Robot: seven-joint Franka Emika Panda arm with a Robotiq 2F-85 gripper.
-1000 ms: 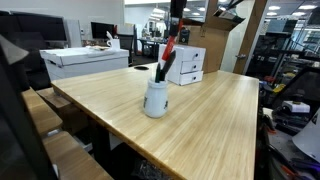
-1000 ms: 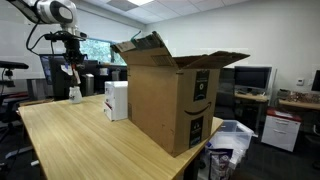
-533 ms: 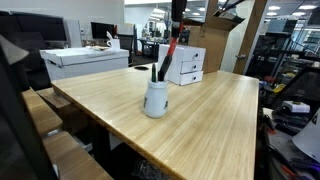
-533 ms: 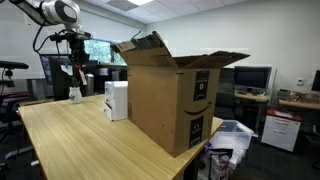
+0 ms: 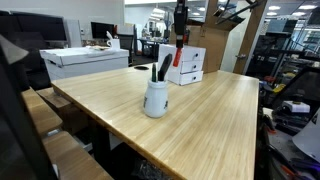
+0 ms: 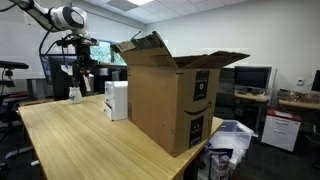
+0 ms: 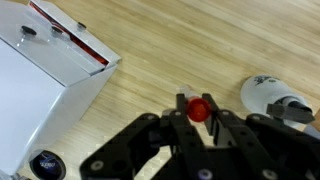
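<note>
My gripper [image 5: 179,38] is shut on a red marker [image 5: 178,56] and holds it upright in the air, above and behind a white cup [image 5: 156,98] that stands on the wooden table [image 5: 215,120]. The cup still holds dark pens. In the wrist view the marker's red end [image 7: 198,108] sits between my fingers [image 7: 198,116], with the cup [image 7: 281,100] at the right edge and a small white drawer box [image 7: 40,75] at the left. In an exterior view my gripper [image 6: 83,62] hangs between the cup [image 6: 75,94] and the drawer box [image 6: 116,100].
A large open cardboard box [image 6: 170,95] stands on the table beside the drawer box [image 5: 186,63]. A white printer-like box [image 5: 84,62] sits on a desk behind the table. Office chairs, monitors and clutter surround the table.
My gripper has carried the red marker sideways toward the white drawer box.
</note>
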